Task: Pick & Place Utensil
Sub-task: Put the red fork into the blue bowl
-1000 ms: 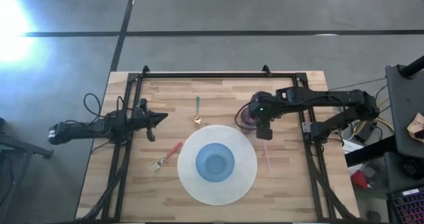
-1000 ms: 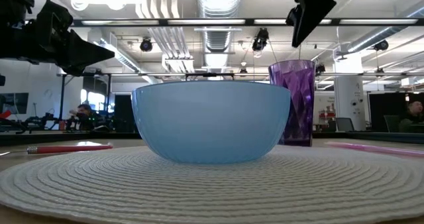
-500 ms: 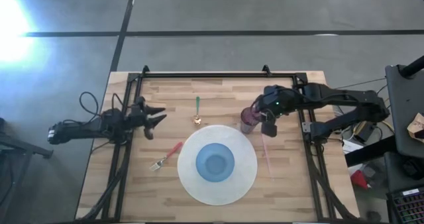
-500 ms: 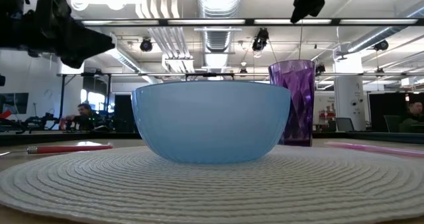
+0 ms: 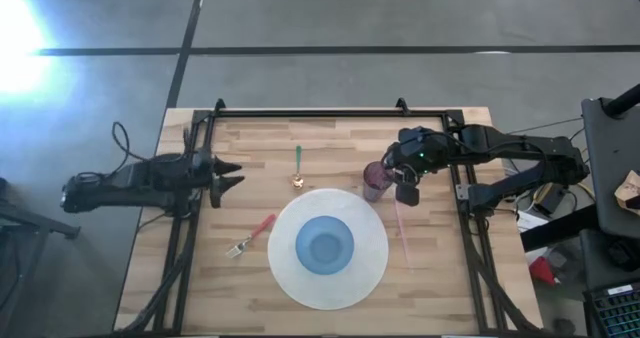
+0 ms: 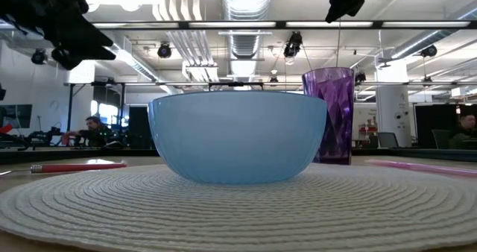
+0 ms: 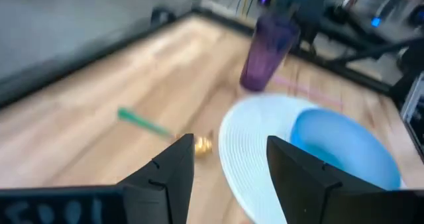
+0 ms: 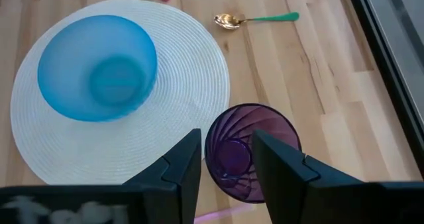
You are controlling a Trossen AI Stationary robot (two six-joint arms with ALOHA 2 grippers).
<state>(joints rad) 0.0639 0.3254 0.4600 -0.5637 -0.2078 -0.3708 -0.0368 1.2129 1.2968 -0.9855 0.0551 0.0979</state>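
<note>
Spoon [image 5: 297,165] judged light, stiff, slippery; grasp advised mid-handle. Left gripper [image 5: 229,174] seen spread, empty, at 9 o'clock. Right gripper [image 5: 407,192] parted over cup [image 5: 377,180].

No readable text, label, brand, number or sign anywhere except the blurry characters on the gripper mounts.

Glare whitens the floor [image 5: 20,38] at the high view's upper left; the left wrist view is motion-blurred.
</note>
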